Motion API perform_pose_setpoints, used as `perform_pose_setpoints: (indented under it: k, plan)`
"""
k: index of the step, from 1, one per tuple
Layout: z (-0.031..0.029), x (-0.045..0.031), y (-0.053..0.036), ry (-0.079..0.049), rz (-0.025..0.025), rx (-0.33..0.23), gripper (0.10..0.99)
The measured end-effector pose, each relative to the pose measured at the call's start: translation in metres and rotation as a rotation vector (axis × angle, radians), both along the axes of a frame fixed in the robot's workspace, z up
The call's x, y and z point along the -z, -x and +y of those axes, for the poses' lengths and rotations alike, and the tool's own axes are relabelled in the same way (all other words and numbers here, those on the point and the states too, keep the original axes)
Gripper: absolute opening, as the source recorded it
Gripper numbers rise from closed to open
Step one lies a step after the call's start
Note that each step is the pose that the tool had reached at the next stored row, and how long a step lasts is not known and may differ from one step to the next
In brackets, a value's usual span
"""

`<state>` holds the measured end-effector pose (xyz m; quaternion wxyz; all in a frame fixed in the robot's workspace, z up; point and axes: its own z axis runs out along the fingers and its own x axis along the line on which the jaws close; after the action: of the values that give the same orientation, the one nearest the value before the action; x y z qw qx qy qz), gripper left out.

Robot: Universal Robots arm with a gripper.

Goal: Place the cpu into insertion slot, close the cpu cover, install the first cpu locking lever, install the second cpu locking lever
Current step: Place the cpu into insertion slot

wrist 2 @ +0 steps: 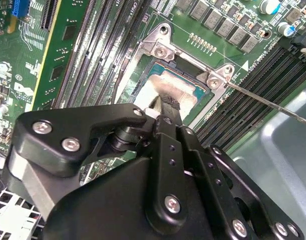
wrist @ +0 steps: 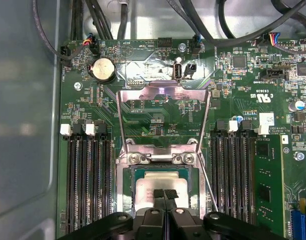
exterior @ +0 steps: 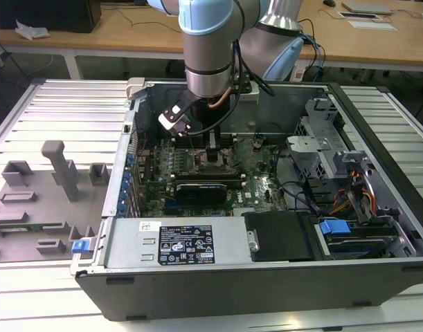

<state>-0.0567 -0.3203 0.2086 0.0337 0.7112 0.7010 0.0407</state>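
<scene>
Matte black end effector (wrist: 165, 194), fingertips pressed together gripping nothing, poised over the flat silvery square cpu (wrist: 148, 186), chip seated in the metal-rimmed insertion slot (wrist: 127, 192), thin shiny windowed cpu cover (wrist: 163, 91) hinged open, green circuit board (wrist: 142, 67) beneath

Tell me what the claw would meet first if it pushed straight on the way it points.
The silvery chip lying in the socket; the claw points at its top. Whether they already touch, I cannot tell.

Robotics lab: open computer case (exterior: 266, 283) on slatted metal bench (exterior: 59, 104), wooden desks (exterior: 128, 34) behind, robot arm (exterior: 208, 48).
</scene>
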Motion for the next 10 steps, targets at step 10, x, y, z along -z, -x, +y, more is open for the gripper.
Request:
perform_pose_setpoints:
  k: [10]
  plan:
    - [0.0,-0.0157,0.0,0.0,0.0,0.0,0.106]
